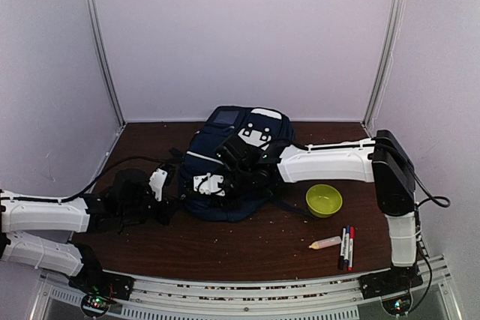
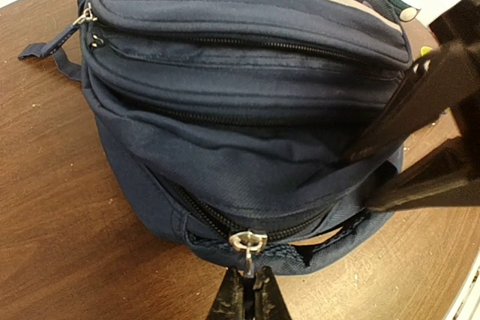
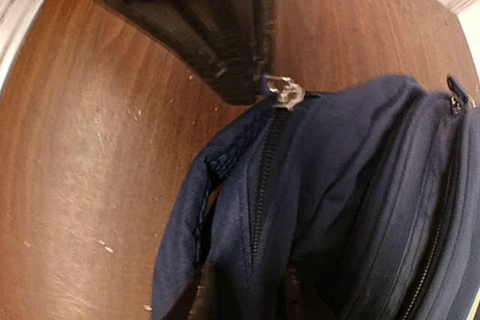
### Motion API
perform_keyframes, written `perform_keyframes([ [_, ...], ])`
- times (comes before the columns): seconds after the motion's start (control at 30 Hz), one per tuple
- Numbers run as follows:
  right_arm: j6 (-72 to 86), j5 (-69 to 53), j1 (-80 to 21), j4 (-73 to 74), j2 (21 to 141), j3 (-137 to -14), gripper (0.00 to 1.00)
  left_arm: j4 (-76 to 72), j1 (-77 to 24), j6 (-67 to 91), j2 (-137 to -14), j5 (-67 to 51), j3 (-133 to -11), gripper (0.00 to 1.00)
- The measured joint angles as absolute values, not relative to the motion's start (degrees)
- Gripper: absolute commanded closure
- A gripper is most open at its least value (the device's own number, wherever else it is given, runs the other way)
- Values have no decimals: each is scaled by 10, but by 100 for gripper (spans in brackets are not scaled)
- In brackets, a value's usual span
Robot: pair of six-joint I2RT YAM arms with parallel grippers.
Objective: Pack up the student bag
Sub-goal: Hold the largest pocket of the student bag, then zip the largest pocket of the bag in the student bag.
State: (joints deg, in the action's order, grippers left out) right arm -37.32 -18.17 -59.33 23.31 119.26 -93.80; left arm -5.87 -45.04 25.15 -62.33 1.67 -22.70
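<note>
The student bag [image 1: 225,159] is a navy-blue backpack with a thin white stripe, lying in the middle of the table. My left gripper [image 2: 247,299] is shut on the metal pull of the bag's lowest zipper [image 2: 247,243], at the bag's near-left edge [image 1: 175,204]. My right gripper [image 3: 247,290] is shut on a fold of the bag's fabric beside that same zipper [image 3: 264,185], and its fingers [image 2: 409,103] show on the right of the left wrist view. In the top view the right gripper [image 1: 204,189] sits on the bag's front. The zipper looks shut along the part that shows.
A green bowl [image 1: 324,200] stands right of the bag. Three markers [image 1: 347,247] and a small cream tube [image 1: 325,243] lie near the front right. The bag's strap [image 2: 49,52] trails on the brown table [image 1: 247,249]. White walls enclose the sides and back.
</note>
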Motion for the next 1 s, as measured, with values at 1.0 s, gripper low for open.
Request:
perform_keyframes([
  [1.0,-480,-171,-592,271,998,-713,100,-55,-390,219,-787,7,-295,100],
])
